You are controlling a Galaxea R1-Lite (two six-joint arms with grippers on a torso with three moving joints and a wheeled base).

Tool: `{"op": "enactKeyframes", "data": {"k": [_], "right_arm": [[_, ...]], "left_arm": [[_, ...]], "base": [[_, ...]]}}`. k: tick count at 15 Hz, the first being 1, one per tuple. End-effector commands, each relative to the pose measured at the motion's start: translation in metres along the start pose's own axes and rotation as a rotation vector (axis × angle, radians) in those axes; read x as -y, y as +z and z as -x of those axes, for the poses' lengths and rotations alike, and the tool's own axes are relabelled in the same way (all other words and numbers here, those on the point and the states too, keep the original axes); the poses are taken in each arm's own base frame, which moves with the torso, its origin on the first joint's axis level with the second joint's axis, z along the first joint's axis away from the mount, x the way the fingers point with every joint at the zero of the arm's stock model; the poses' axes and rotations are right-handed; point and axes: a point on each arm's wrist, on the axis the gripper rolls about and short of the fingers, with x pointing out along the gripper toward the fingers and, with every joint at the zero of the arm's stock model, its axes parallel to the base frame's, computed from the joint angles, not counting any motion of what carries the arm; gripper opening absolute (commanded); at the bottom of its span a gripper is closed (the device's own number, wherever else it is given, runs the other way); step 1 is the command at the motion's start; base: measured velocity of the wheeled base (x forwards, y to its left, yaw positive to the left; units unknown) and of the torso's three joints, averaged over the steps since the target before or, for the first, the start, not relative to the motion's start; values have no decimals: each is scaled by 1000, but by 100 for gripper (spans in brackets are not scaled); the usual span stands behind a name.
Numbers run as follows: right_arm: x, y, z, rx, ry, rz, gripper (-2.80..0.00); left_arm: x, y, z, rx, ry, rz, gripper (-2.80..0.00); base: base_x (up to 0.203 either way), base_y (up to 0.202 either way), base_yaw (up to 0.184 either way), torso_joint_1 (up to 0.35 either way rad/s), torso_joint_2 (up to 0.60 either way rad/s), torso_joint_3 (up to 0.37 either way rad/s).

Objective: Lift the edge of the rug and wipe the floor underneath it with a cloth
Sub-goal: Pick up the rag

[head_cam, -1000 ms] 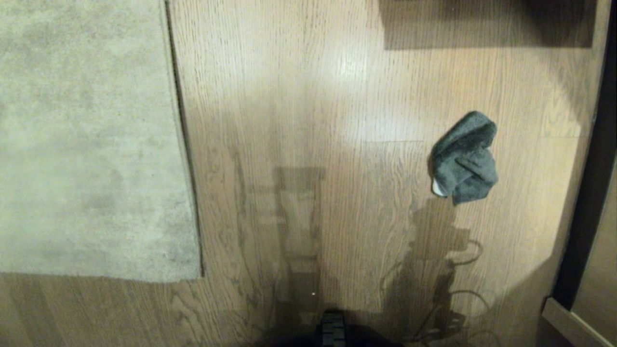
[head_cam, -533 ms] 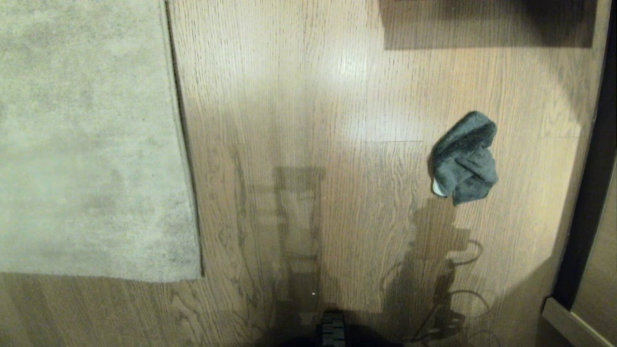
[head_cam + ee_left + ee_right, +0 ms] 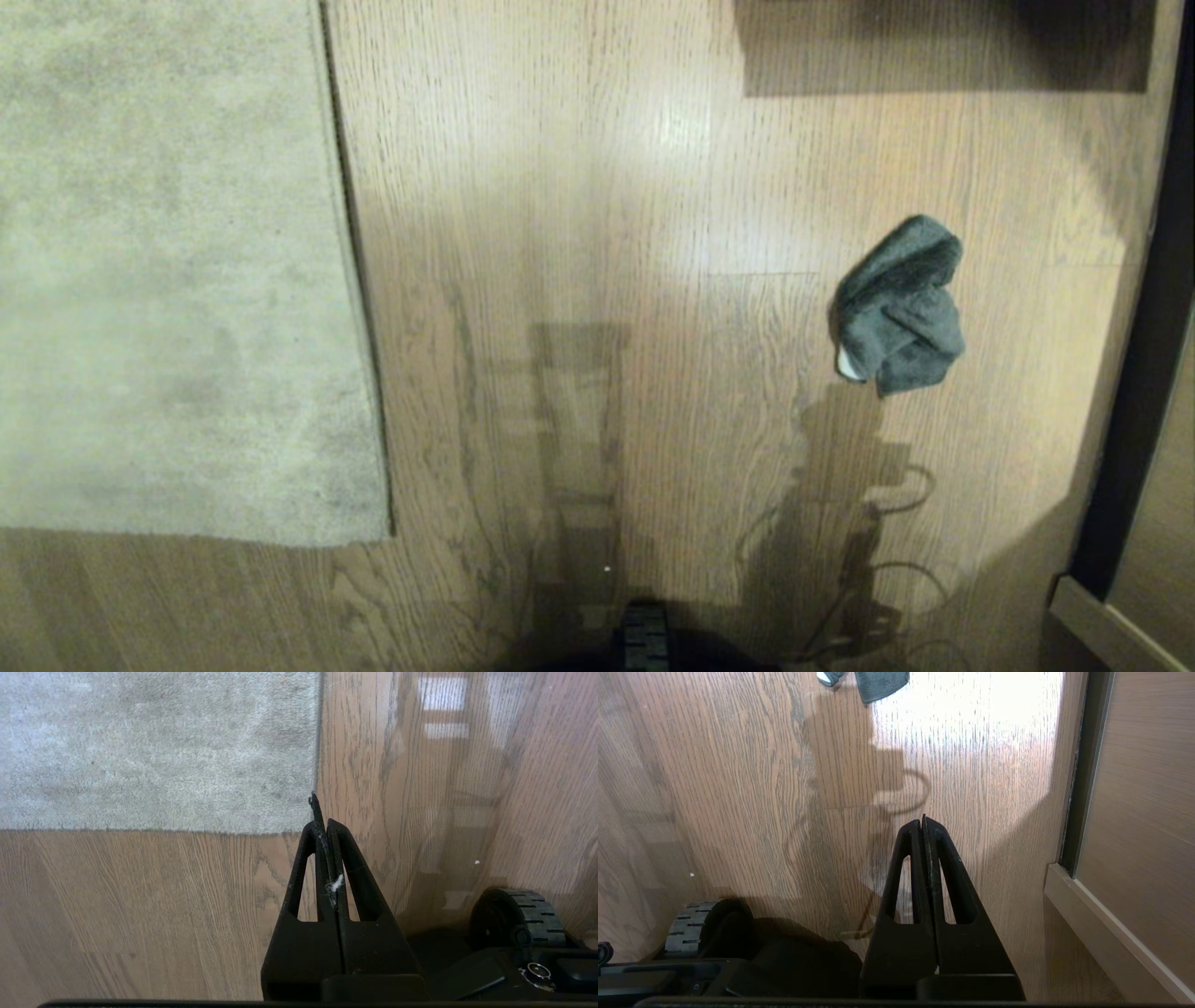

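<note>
The rug edge (image 3: 359,373) runs down the left third of the head view and ends in a corner at lower left, lying flat on the floor (image 3: 579,187); the cloth (image 3: 898,306) sits crumpled at centre right, well apart from the rug, its white tag on its lower left side. Neither arm shows in the head view. In the wrist views the left gripper (image 3: 324,823) hangs above the rug corner with its fingers pressed together and empty, a fleck of lint between them, and the right gripper (image 3: 922,823) hangs over bare planks with its fingers closed on nothing, the cloth just visible at the top edge. From here the likely trouble is the flat rug: closed or shallow fingers could slide over the pile instead of getting under the border. The bunched cloth could also slip from a pinch and smear only a narrow strip
</note>
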Motion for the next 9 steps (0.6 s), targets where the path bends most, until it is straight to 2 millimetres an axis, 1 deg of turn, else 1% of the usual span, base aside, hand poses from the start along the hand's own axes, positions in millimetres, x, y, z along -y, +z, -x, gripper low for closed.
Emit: {"op": "enactKeyframes", "data": {"k": [1, 9], "right_arm": [[0, 0, 0, 1, 0, 0, -280], [0, 0, 0, 1, 0, 0, -280]], "left_arm": [[0, 0, 0, 0, 0, 0, -280], [0, 0, 0, 0, 0, 0, -280]], "base": [[0, 0, 0, 0, 0, 0], [0, 0, 0, 0, 0, 0]]}}
